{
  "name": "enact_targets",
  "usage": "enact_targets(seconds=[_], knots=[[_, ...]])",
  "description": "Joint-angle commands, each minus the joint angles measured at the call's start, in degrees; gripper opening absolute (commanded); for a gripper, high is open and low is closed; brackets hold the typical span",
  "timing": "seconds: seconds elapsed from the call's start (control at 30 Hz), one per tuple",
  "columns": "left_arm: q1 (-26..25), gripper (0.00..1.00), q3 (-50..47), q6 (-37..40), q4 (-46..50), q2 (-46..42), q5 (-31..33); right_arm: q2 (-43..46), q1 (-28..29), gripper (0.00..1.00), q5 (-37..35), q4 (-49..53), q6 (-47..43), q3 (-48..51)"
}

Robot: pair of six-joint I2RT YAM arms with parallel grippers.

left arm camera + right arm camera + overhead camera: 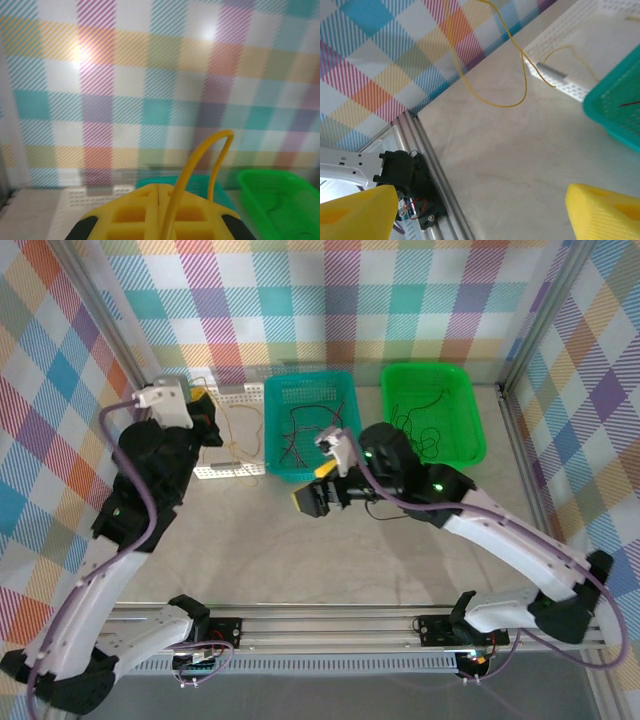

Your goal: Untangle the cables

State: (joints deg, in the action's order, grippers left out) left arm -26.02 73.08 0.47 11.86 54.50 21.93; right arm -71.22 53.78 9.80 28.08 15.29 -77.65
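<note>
A yellow cable [200, 155] loops up out of my left gripper [159, 200], whose yellow fingers are shut on it. In the top view that gripper [205, 405] hangs above the white basket [235, 472], and the yellow cable [240, 430] trails down into it. Red and black cables [305, 430] lie tangled in the teal basket [345, 385]. A black cable [425, 405] lies in the green basket [470, 390]. My right gripper [318, 495] hovers over the table in front of the teal basket. It [480, 215] is wide open and holds nothing.
In the right wrist view the yellow cable [490, 75] hangs in front of the checkered left wall, beside the white basket [555, 70] and the teal basket's corner [615, 115]. An aluminium rail [435, 170] borders the tabletop. Checkered walls enclose three sides.
</note>
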Motion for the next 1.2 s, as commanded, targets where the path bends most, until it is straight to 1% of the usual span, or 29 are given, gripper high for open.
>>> enact_targets(seconds=[0.0,0.1,0.17,0.5,0.7,0.83,1.03,1.17], knots=[[6.4,0.0,1.1,-3.5,-4.2,3.7,-1.6,5.8,-0.1,0.88,-4.3,-2.4,-1.9,3.3],[11.4,0.0,2.3,-7.5,-5.3,9.6,-4.2,10.2,-0.1,0.88,-5.2,-0.8,-2.4,5.3],[13.4,0.0,3.6,-8.8,-5.4,13.7,-4.6,12.5,-0.1,0.88,-5.4,0.3,-2.6,6.5],[19.0,0.0,6.9,-11.1,-7.8,29.9,-6.2,21.0,-0.1,0.88,-3.6,2.6,-2.0,11.8],[20.5,0.0,7.1,-12.0,-7.3,40.0,-5.8,24.3,-0.1,0.88,-0.6,3.0,-0.8,14.8],[20.5,0.0,7.6,-13.4,-5.5,45.5,-6.5,26.4,-0.1,0.88,-0.6,3.5,-0.1,17.1],[20.5,0.0,9.1,-17.1,-2.0,50.3,-12.0,28.5,-0.1,0.9,-4.0,4.8,-0.4,19.1],[20.5,0.0,9.0,-18.7,-1.2,51.1,-12.9,27.8,-0.1,0.92,-6.3,5.4,0.1,19.6]])
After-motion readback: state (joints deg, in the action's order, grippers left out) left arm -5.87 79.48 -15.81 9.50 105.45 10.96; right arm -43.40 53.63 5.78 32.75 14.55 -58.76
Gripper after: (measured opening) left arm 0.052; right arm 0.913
